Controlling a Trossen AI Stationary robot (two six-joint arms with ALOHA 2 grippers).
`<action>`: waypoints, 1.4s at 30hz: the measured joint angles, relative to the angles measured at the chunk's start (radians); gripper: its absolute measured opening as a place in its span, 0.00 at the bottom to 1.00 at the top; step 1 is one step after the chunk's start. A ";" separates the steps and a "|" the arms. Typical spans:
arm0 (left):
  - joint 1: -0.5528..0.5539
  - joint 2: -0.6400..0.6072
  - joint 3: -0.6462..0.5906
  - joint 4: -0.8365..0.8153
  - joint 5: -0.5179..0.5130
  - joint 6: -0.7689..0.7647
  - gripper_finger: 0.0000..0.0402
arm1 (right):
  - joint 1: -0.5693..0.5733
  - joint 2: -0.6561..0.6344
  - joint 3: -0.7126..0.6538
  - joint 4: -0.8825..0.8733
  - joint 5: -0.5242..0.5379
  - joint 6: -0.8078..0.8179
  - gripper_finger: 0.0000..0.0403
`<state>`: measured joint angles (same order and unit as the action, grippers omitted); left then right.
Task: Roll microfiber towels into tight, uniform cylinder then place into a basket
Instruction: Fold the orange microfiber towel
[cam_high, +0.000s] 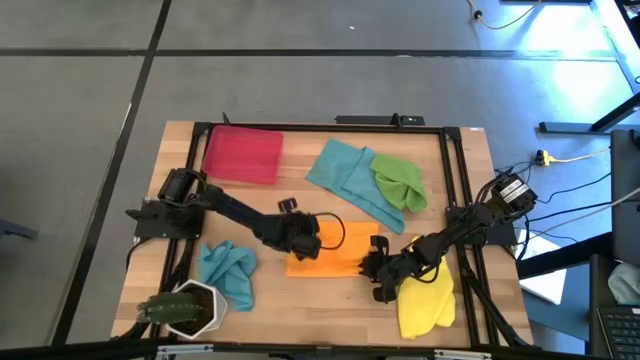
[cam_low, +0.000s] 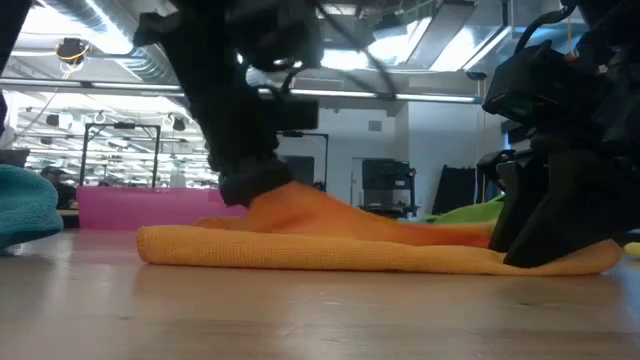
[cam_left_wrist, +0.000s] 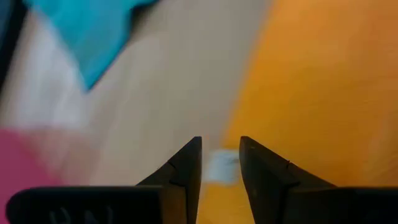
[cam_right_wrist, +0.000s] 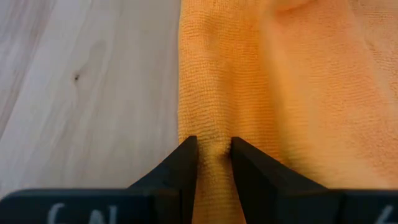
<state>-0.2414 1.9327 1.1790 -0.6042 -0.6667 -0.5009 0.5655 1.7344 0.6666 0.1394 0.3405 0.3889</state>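
The orange towel (cam_high: 335, 252) lies mid-table, near the front, with a folded layer on top. My left gripper (cam_high: 305, 238) is shut on its left part and my right gripper (cam_high: 378, 264) is shut on its right end. The red basket (cam_high: 243, 153) stands at the far left. A teal towel (cam_high: 345, 175) and a green towel (cam_high: 398, 180) lie crumpled at the far right, another teal towel (cam_high: 228, 272) at the near left, and a yellow towel (cam_high: 425, 303) at the near right. My left gripper pinches the orange towel between its two fingers by an edge with a white tag (cam_left_wrist: 219, 167), coming slanting down from the table's left. The held part rises in a low peak (cam_low: 300, 205); the rest lies on the table. How many layers it holds, I cannot tell. My right gripper pinches a thick folded ridge along the towel's edge (cam_right_wrist: 214, 149) between its two fingers, slanting down from the table's right. The fingers lie along the ridge. That end of the towel (cam_low: 590, 258) rests on the table.
A white pot with a plant (cam_high: 185, 308) stands at the near left corner. A black frame (cam_high: 320, 128) runs around the tabletop. Bare wood (cam_high: 310, 300) shows in front of the orange towel.
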 joint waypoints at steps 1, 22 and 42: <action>0.009 0.000 0.000 -0.035 -0.013 -0.021 0.24 | 0.000 0.000 0.000 0.000 0.000 0.000 0.25; -0.223 -0.161 0.002 0.445 0.028 0.194 0.24 | 0.000 0.001 0.000 0.000 -0.003 0.000 0.25; -0.139 0.036 -0.002 0.384 0.243 0.141 0.24 | 0.000 0.002 -0.002 0.012 -0.003 -0.002 0.25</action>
<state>-0.3809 1.9686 1.1774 -0.2204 -0.4236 -0.3603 0.5655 1.7367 0.6651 0.1516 0.3374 0.3874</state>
